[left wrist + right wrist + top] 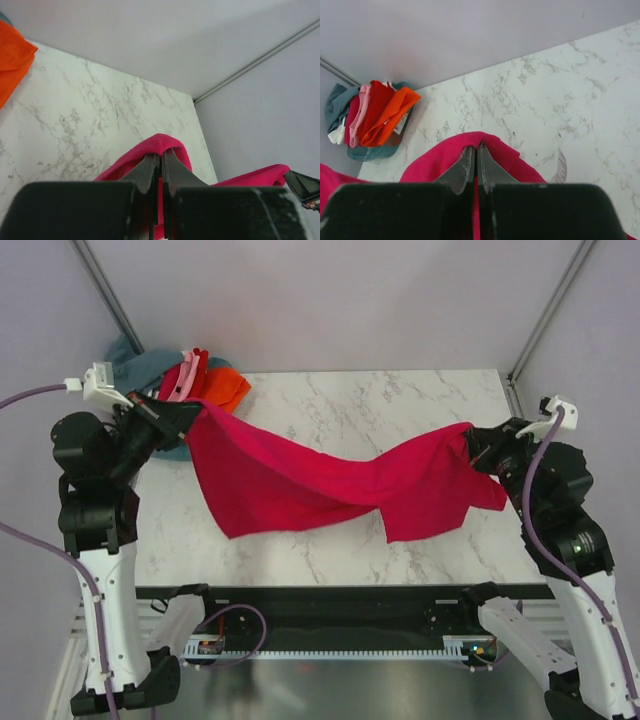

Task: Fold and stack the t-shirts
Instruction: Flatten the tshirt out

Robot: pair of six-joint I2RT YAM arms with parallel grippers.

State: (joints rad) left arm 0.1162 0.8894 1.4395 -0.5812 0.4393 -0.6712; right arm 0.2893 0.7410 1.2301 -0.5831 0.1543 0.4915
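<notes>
Left gripper [196, 414], right gripper [468, 445] pinching crimson t-shirt [300, 480], slung between

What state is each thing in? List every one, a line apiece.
crimson t-shirt: unfolded, strung between both grippers, sagging in the middle.
left gripper: shut on the crimson t-shirt's left end.
right gripper: shut on the crimson t-shirt's right end.
other t-shirts: bunched in a heap at the table's far left corner, not neatly stacked.
</notes>
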